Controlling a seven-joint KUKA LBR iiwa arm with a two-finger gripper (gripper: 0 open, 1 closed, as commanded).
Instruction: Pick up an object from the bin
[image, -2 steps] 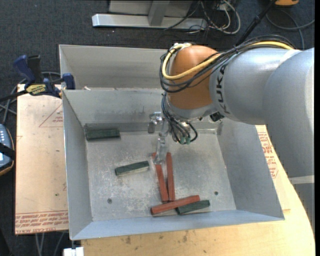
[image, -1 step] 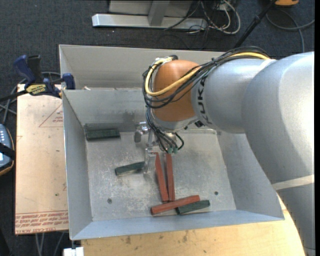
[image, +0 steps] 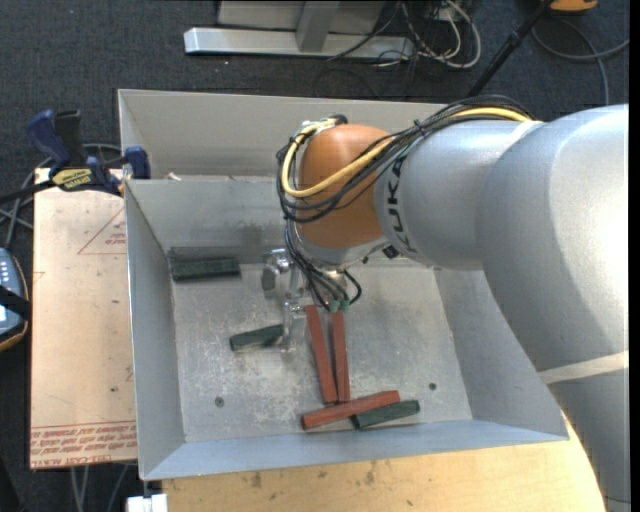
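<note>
My gripper (image: 292, 328) hangs low in the middle of the bin, under the arm's orange cover. Its tip is just right of a small dark green block (image: 256, 340) that lies flat on the floor. Right beside it on the other side, two long red bars (image: 328, 355) lie side by side, running toward the front wall. Whether the tip touches the green block or the red bars is unclear. Nothing is seen held.
A longer dark green block (image: 205, 266) lies at the back left. Near the front wall a third red bar (image: 349, 410) lies crosswise, with a dark green piece (image: 388, 412) at its right end. The arm covers the bin's right rear.
</note>
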